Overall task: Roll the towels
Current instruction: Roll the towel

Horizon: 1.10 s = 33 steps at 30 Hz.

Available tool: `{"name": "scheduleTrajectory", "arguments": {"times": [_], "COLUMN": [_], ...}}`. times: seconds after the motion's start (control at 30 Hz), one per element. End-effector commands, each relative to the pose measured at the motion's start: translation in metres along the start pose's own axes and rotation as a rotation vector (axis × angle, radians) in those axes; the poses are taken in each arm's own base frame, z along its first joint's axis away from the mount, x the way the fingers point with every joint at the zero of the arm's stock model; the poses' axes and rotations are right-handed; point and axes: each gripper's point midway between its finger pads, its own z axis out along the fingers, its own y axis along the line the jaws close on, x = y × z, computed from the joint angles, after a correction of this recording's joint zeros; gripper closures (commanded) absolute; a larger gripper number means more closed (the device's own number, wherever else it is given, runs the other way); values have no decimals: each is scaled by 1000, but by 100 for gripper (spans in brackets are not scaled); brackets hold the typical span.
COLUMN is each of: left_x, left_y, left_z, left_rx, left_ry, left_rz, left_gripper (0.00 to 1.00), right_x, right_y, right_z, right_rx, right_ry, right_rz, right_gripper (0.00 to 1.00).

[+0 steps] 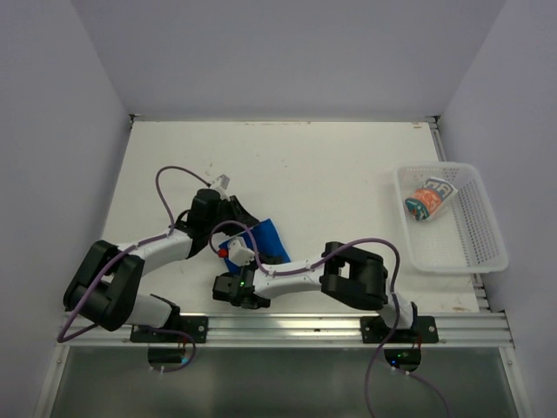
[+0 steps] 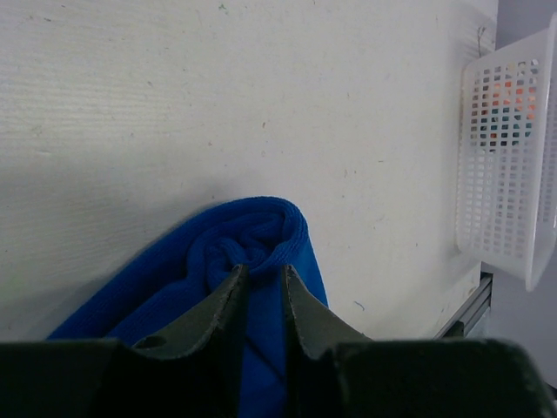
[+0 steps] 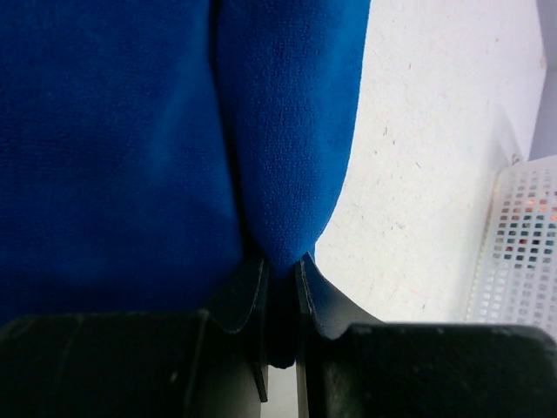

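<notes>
Flat white matt tabletop point(image 1: 348, 174) with faint specks and scuffs, 3 plain pale lilac-grey walls point(image 1: 287, 52) closing it in at the back and both sides, ribbed silver aluminium rail point(image 1: 296, 326) along the near edge, soft even light, faint shadows

Table point(image 1: 331, 165): white top, flat, faintly speckled and scuffed, a few small dark marks towards its far edge.

Basket point(image 1: 479, 237) point(image 2: 513, 174) point(image 3: 522, 252): white plastic mesh, rectangular, open-topped, upright at the table's right edge, about midway along it.

Rail point(image 1: 296, 326): bare aluminium, slotted, running the length of the table's near edge.

Walls point(image 1: 287, 52): plain pale grey, closing the table's left, far and right sides.
</notes>
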Motion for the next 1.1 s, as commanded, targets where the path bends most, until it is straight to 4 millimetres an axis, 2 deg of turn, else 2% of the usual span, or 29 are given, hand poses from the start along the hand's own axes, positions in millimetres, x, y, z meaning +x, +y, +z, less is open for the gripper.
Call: {"name": "scheduleTrajectory", "arguments": {"times": [0.0, 0.33, 0.53, 0.6, 0.63, 0.8, 0.9, 0.97, 1.0, 1.07], "left_x": [-8, -4, -2, -2, 1, -5, -2, -4, 2, 2], "left_y": [-19, -37, -42, -42, -35, -27, -35, -49, -55, -64], "left_z": [-6, -10, -14, -13, -12, -13, -14, -15, -16, -16], "left_rx": [90, 201, 225, 212, 180, 122, 177, 252, 298, 346], "left_ry": [-21, 4, 15, 23, 39, 12, 26, 17, 48, 57], "left_rz": [7, 55, 80, 83, 71, 89, 100, 118, 128, 158], "left_gripper": [75, 75, 77, 78, 78, 77, 77, 77, 77, 77], "right_x": [-3, 7, 10, 10, 10, 12, 12, 10, 10, 10], "right_y": [2, 23, 31, 33, 33, 35, 35, 35, 35, 35], "right_z": [-2, 8, 11, 11, 11, 14, 16, 16, 17, 18], "right_rx": [41, 5, -17, -24, -26, -43, -44, -48, -48, -51], "right_ry": [-12, 4, 12, 16, 16, 26, 30, 29, 32, 35], "right_rz": [-44, -115, -116, -118, -117, -98, -92, -85, -82, -77], "right_gripper": [100, 100, 100, 100, 100, 100, 100, 100, 100, 100]}}
